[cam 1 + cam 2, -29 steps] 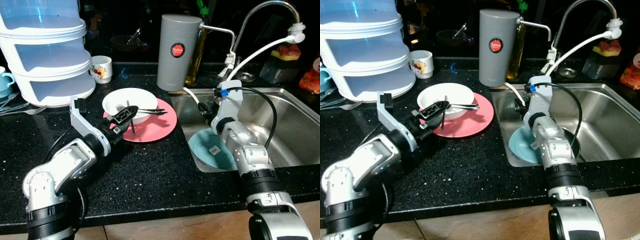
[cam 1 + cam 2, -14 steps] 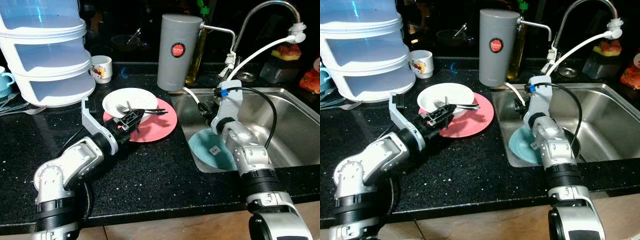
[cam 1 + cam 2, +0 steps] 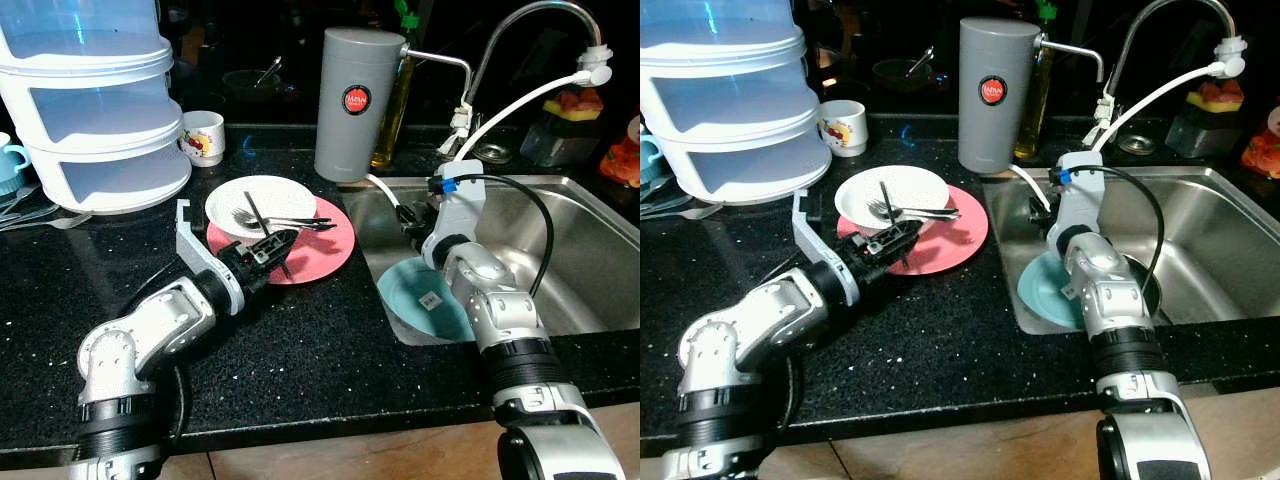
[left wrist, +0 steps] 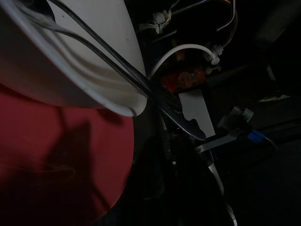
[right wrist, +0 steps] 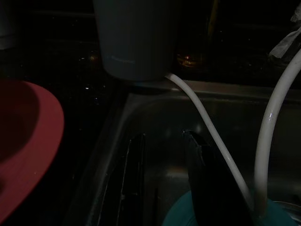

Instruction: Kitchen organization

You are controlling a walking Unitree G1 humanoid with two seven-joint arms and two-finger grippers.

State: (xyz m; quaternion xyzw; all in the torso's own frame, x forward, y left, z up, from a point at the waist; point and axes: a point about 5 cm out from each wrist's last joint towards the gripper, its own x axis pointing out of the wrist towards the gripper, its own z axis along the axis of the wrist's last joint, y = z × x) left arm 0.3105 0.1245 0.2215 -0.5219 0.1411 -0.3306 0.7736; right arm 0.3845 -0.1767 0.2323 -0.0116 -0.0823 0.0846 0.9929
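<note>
The white bowl [image 3: 258, 203] sits on the pink plate [image 3: 318, 246], just ahead of your left gripper [image 3: 278, 243], with cutlery [image 3: 283, 221] lying across its rim and a handle sticking out toward the sink [image 3: 590, 255]. You should expect the bowl and plate to be stiff, smooth, breakable and fairly light, and the metal pieces loose enough to slide or tip out if you lift the stack; taking the cutlery by its handles first, then the bowl by its rim, looks safest. Your left gripper hovers low over the plate's near edge; whether its fingers are spread or closed I cannot tell. Your right gripper [image 5: 164, 160] hangs apart and empty inside the sink, above the teal plate [image 3: 425, 297]. The black speckled counter [image 3: 300, 340] is glossy, the room dim.
</note>
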